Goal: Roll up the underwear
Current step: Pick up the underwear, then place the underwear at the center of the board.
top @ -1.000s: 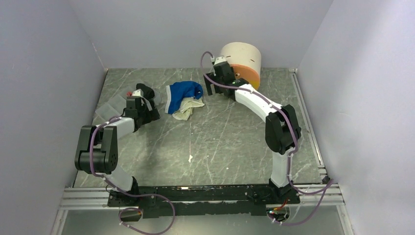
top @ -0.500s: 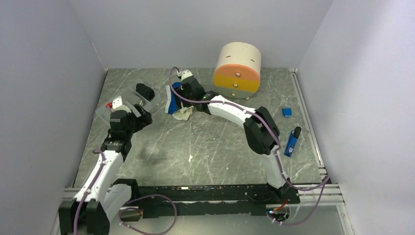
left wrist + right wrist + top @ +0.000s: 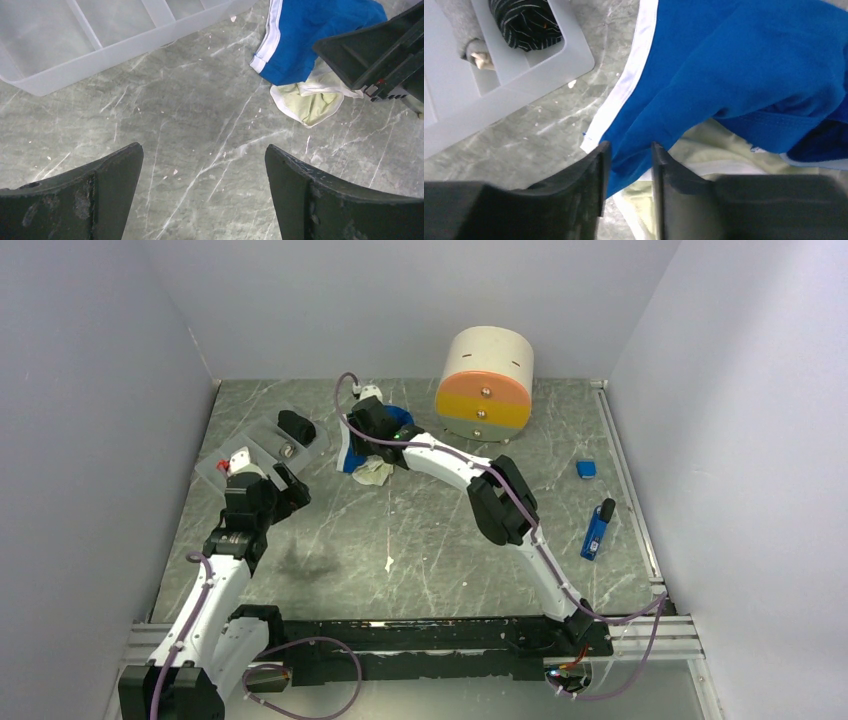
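The underwear lies in a heap at the back of the table. The royal blue pair with white trim (image 3: 347, 454) (image 3: 310, 35) (image 3: 734, 65) rests on top of the pale cream-yellow pair (image 3: 372, 473) (image 3: 307, 102) (image 3: 724, 145). My right gripper (image 3: 364, 443) (image 3: 630, 147) is down on the heap, its jaws drawn narrow with a fold of the blue cloth filling the gap between them. It also shows in the left wrist view as the right gripper (image 3: 380, 55). My left gripper (image 3: 292, 486) (image 3: 204, 150) hangs wide open over bare table, left of the heap, holding nothing.
A clear compartment tray (image 3: 262, 445) (image 3: 100, 55) sits at the back left with a black rolled bundle (image 3: 296, 426) (image 3: 526, 22) and a grey roll (image 3: 466, 30) in it. A cream and orange round drawer unit (image 3: 485, 380) stands behind. Blue items (image 3: 597, 530) lie at the right.
My right arm swung left from the drawer unit onto the underwear and its jaws narrowed around the blue cloth. My left arm drew back from the tray toward the near left, still open.
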You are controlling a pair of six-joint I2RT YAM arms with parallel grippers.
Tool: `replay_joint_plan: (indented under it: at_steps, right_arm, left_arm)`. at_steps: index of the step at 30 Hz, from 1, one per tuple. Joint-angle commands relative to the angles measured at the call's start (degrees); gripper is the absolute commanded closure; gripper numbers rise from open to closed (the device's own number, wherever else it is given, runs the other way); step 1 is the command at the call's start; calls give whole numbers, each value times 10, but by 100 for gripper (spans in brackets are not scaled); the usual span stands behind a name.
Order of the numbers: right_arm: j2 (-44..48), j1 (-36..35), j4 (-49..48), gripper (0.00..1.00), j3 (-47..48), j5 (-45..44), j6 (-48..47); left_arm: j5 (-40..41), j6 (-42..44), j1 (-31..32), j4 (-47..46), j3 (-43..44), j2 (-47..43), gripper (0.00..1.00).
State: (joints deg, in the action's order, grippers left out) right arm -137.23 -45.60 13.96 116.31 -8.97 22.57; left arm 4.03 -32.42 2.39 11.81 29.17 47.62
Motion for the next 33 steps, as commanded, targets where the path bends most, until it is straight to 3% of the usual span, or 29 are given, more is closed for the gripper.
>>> replay_joint_plan:
  at_steps: [1, 3, 4, 9, 17, 22, 28, 33]
  right_arm:
    - [28, -7, -21, 77, 8, -12, -5]
    - [63, -9, -53, 98, -25, -16, -14]
    - [77, -8, -62, 100, -35, -13, -17]
    - [135, -6, -38, 100, -43, -7, -33]
    - [305, -2, -50, 100, -172, -7, -47]
    - [463, -2, -61, 100, -330, 30, -41]
    - [651, -3, -39, 100, -587, 197, -10]
    - [743, -3, 1, 100, -769, 190, 52]
  left_arm:
    - [-20, 2, -1, -3, -3, -12, 4]
    - [-30, 5, -1, -5, -1, -10, 3]
    - [-34, 6, -1, -6, 1, -8, 3]
    - [-62, 1, -1, -10, 7, 5, 3]
    - [-79, -6, -1, -5, 12, -4, 4]
    - [-88, -6, -1, -5, 15, -4, 3]
    - [-108, 17, -1, -6, 23, 14, 3]
    - [-182, 16, 0, -64, 5, 38, 3]
